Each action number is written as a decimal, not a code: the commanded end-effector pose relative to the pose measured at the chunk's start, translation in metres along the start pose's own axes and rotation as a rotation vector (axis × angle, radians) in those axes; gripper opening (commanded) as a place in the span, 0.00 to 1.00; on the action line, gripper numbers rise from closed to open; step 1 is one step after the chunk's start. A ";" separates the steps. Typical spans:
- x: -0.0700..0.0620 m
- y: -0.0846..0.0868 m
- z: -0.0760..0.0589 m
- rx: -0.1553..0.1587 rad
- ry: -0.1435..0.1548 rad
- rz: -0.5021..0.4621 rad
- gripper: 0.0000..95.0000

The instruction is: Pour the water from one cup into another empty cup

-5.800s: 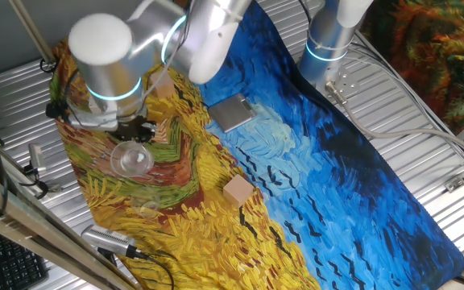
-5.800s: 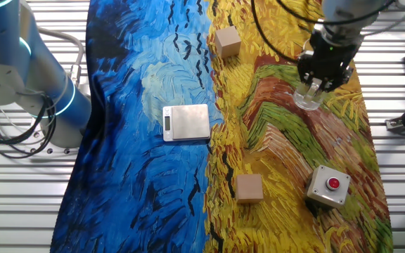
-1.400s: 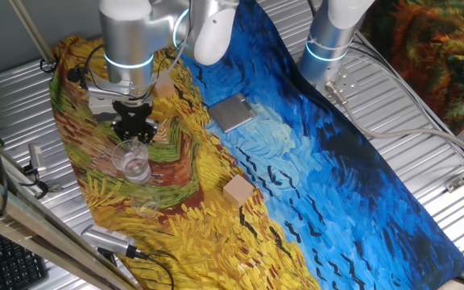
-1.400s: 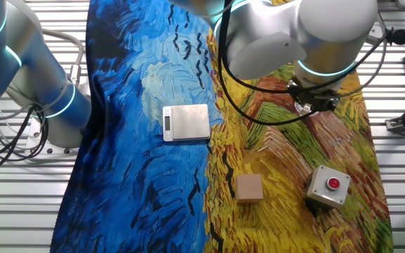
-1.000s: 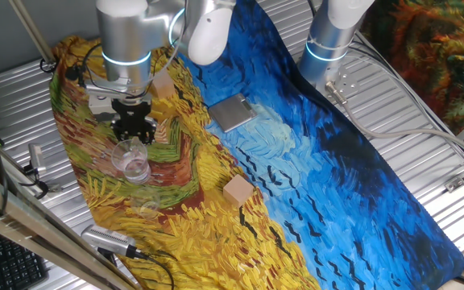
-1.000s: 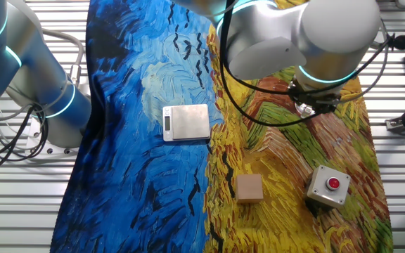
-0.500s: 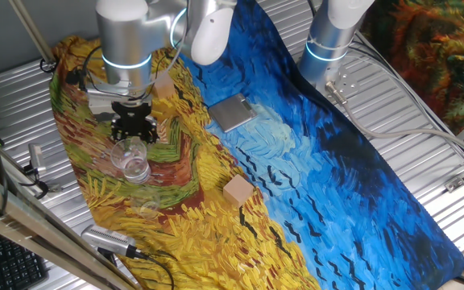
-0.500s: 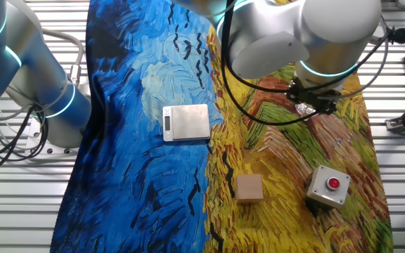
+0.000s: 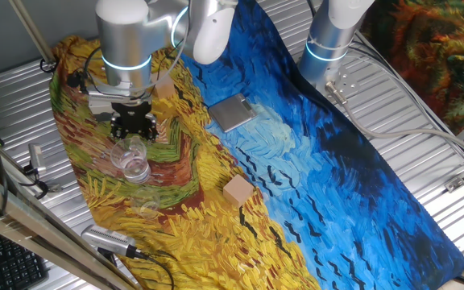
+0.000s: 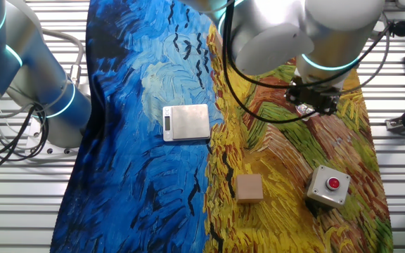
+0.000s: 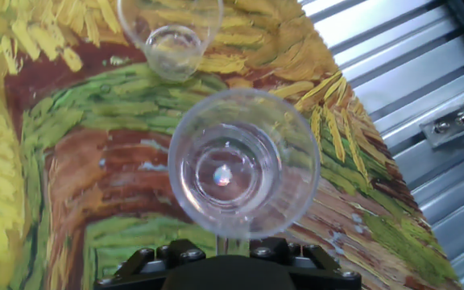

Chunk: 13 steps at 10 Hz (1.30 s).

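My gripper (image 9: 132, 127) above a clear cup (image 11: 244, 165) on the painted cloth (image 9: 296, 161), second cup (image 11: 170, 31) beyond it (rim cut off), my fingertips hidden, grip state impossible to tell.

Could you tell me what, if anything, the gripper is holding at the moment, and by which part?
Whether the gripper holds anything, and by which part, is impossible to tell; a clear plastic cup is on the cloth below it. The cup stands upright.

Bright, even light, soft shadows. Fixed views sharp. Hand view: glare spot inside the near cup (image 11: 244, 163); gripper housing below it dark and blurred.
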<state>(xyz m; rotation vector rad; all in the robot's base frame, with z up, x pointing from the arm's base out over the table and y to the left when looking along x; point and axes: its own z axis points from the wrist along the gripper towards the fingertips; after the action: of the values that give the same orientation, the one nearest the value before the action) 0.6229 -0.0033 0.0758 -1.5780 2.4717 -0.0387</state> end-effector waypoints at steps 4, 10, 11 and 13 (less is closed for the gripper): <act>0.024 0.003 -0.022 -0.043 0.064 -0.001 0.60; 0.047 0.052 -0.083 -0.074 0.233 0.123 0.60; 0.048 0.066 -0.094 -0.068 0.242 0.165 0.60; 0.044 0.090 -0.103 -0.065 0.226 0.350 0.60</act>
<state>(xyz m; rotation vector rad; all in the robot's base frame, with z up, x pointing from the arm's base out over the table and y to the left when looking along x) 0.5164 -0.0213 0.1528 -1.3888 2.8465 -0.1320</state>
